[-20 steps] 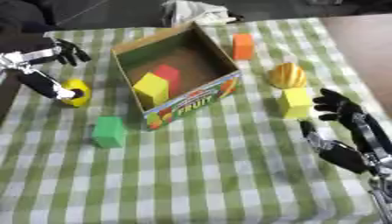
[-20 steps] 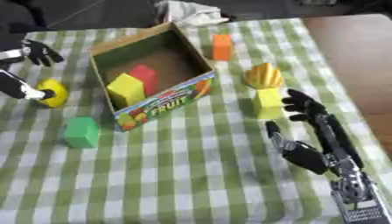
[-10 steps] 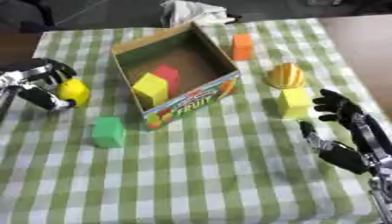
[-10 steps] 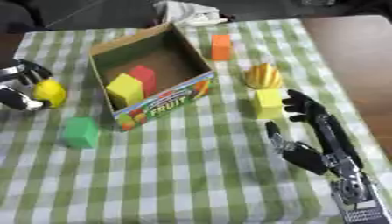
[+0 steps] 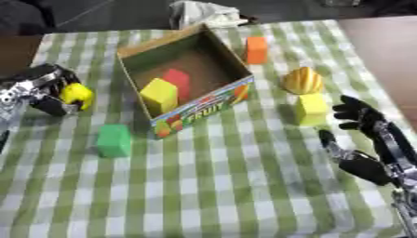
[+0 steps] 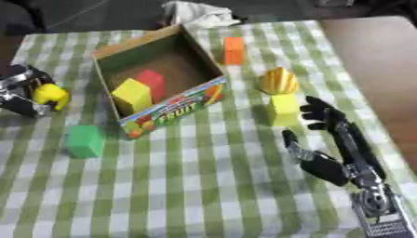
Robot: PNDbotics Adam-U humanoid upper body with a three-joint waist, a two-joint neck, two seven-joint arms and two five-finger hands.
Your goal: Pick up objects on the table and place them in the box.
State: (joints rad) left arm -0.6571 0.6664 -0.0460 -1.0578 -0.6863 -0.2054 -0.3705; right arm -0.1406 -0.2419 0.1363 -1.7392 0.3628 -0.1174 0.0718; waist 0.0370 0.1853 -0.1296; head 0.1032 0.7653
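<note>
A cardboard fruit box (image 5: 204,104) stands open on the checked cloth, with a yellow block (image 5: 159,95) and a red block (image 5: 178,81) inside. At the far left my left hand (image 5: 42,89) is curled round a small yellow object (image 5: 77,94). A green block (image 5: 113,140) lies in front of it on the cloth. Right of the box lie an orange block (image 5: 257,49), a yellow-orange ridged croissant (image 5: 303,81) and a yellow block (image 5: 311,109). My right hand (image 6: 327,151) hovers open at the lower right, fingers pointing sideways, just to the right of that yellow block.
A crumpled white cloth (image 5: 199,12) lies behind the box at the table's far edge. The brown tabletop (image 6: 374,56) shows bare to the right of the green-and-white checked cloth (image 5: 220,186).
My left hand has closed round the small yellow object and lifted it slightly toward the box. The right hand has not moved.
</note>
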